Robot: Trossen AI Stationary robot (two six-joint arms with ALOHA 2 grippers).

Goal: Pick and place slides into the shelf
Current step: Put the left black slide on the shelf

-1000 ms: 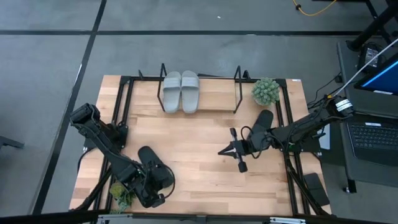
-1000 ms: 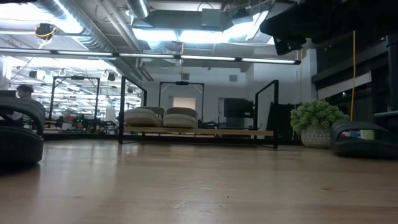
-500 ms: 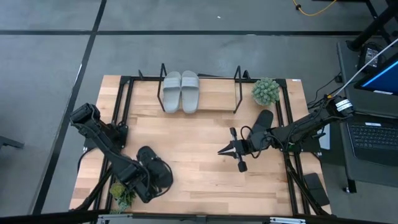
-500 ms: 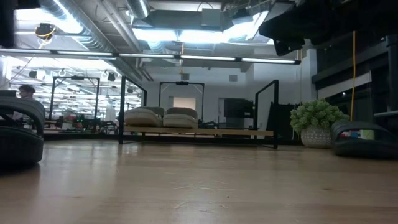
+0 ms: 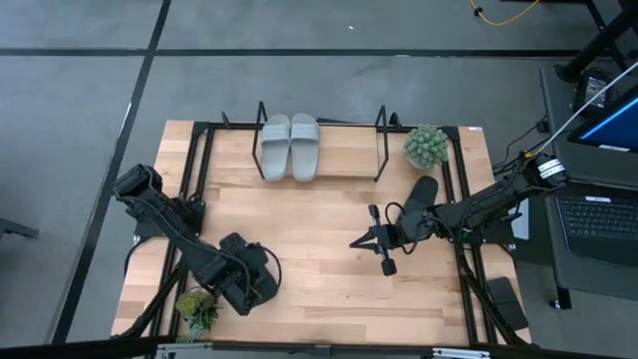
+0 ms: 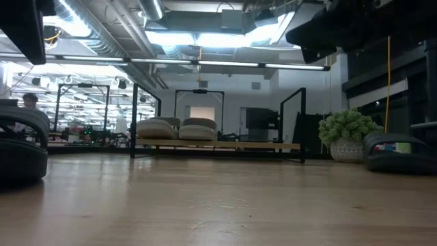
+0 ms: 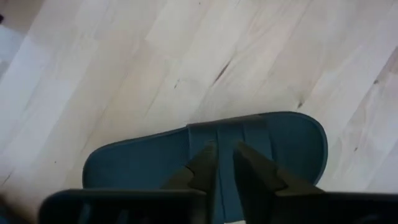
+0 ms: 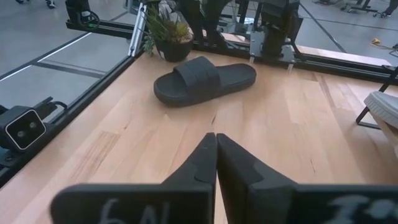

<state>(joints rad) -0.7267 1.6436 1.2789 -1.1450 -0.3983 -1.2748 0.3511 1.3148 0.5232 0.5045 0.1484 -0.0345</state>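
Note:
Two light grey slides (image 5: 290, 147) lie side by side, soles down, in the black wire shelf (image 5: 380, 140) at the table's far edge. One black slide (image 7: 273, 140) lies flat near the front left. My left gripper (image 7: 225, 160) points down over its strap, fingers a narrow gap apart. A second black slide (image 5: 423, 192) lies on the table at the right, beside my right arm. My right gripper (image 5: 355, 241) hovers shut over the table's middle, holding nothing. My left gripper comes from above, pointing steeply down, with its fingertips (image 7: 205, 163) over the middle of the black slide's strap (image 7: 231, 129). Whether they touch the strap, I cannot tell. The slide lies flat on the table.
A potted plant (image 5: 427, 147) stands at the far right beside the shelf, and another (image 5: 197, 310) at the front left corner next to my left arm. A black frame (image 5: 202, 160) runs round the table. Bare wood lies between the two arms.
My left gripper has gone from the table's near edge toward the far edge, over the black slide, and has tipped more steeply down. The slide has stayed where it was.

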